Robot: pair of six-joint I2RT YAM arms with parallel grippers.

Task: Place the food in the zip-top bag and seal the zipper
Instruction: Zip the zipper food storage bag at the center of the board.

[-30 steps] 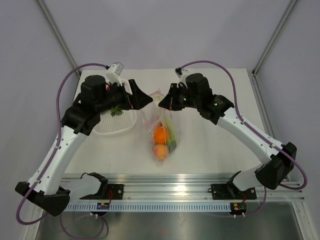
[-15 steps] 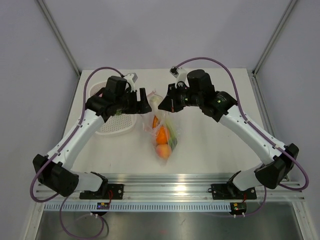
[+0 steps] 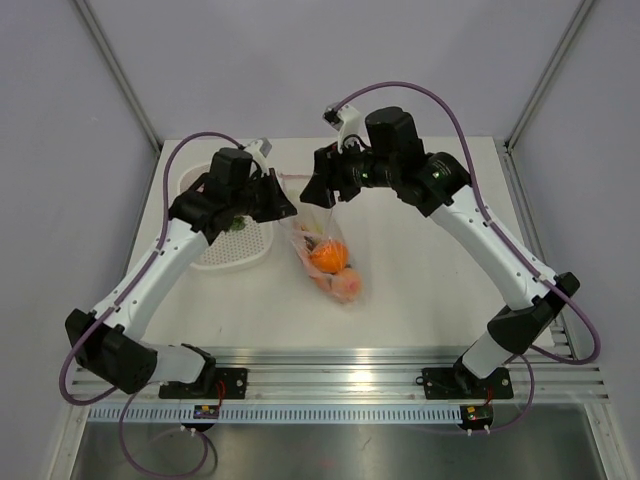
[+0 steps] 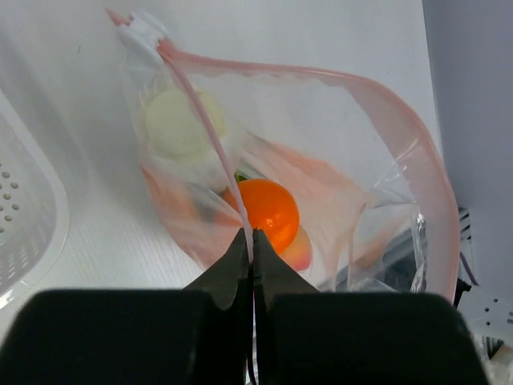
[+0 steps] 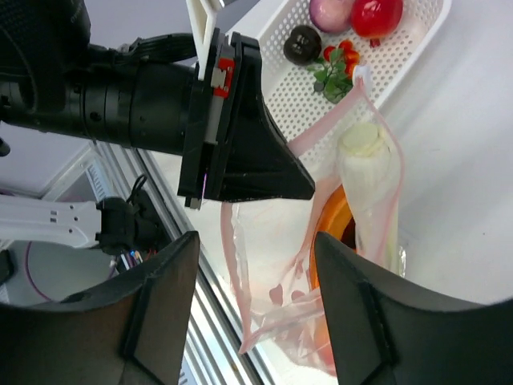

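Note:
The clear zip-top bag point(image 3: 305, 238) hangs by its mouth above the table, its lower end resting there. My left gripper point(image 4: 250, 237) is shut on one side of the pink zipper point(image 4: 204, 128); the other side point(image 4: 385, 112) bows away, so the mouth gapes. Inside lie an orange point(image 4: 271, 210), a peach point(image 4: 299, 252) and a pale celery stalk point(image 4: 178, 124). My right gripper point(image 5: 255, 241) stands open just beside the left gripper point(image 5: 248, 164), with the bag's loose edge point(image 5: 240, 265) between its fingers, untouched. A tomato point(image 5: 375, 14), an onion point(image 5: 330, 11), an eggplant point(image 5: 303, 44) and a bunch of small red tomatoes sit in the basket.
The white slotted basket point(image 3: 240, 262) stands on the table left of the bag, under the left arm. Both wrists crowd together over the back middle of the table. The metal rail point(image 3: 340, 385) runs along the near edge.
The left arm came down to the bag and its gripper shut on the zipper edge. The right gripper let go and opened. The bag swung, and the orange and peach slid toward the right.

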